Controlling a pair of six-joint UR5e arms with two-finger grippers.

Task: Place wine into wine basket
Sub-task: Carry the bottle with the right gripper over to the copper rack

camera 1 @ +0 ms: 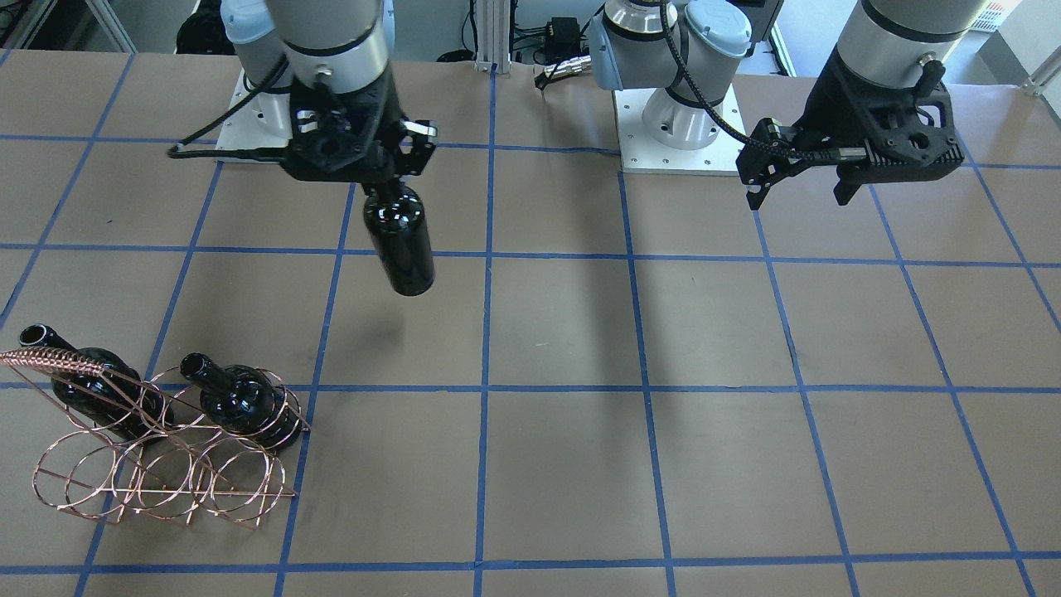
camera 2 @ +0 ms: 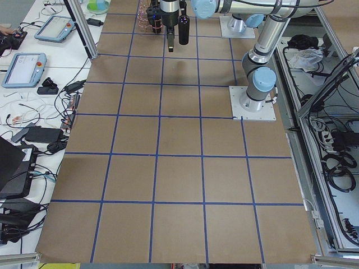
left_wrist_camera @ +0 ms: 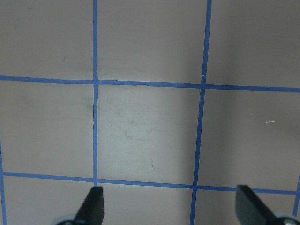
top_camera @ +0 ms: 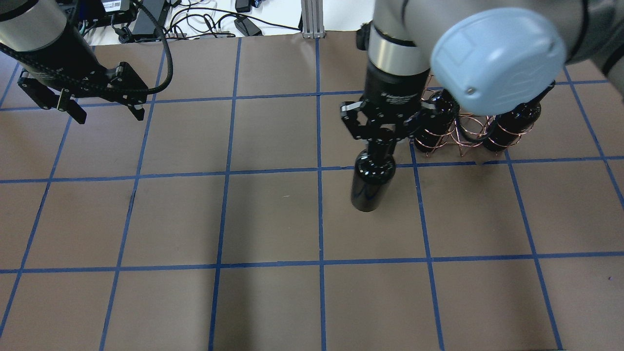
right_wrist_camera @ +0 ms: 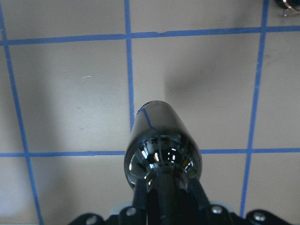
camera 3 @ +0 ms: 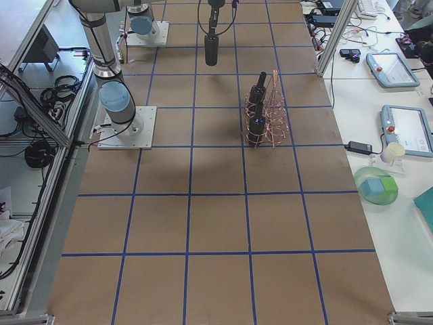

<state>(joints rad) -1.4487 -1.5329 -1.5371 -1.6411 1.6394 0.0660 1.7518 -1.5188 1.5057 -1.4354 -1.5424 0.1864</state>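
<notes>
Right gripper (top_camera: 378,132): clamped on the neck of the wine (top_camera: 371,183) — the bottle hangs base-down, clear of the table (top_camera: 273,219).
Left gripper (top_camera: 109,116): fingers wide apart, holding nothing, well apart from the bottle.
Wine basket (camera 1: 58,359): on the table near the right gripper — two more bottles (camera 1: 244,406) lie in its rings.

Right gripper (top_camera: 382,137) pointing down, held high, jaws clamped on wine (top_camera: 371,183) neck. Left gripper (top_camera: 109,116) raised, jaws wide apart, empty.
</notes>
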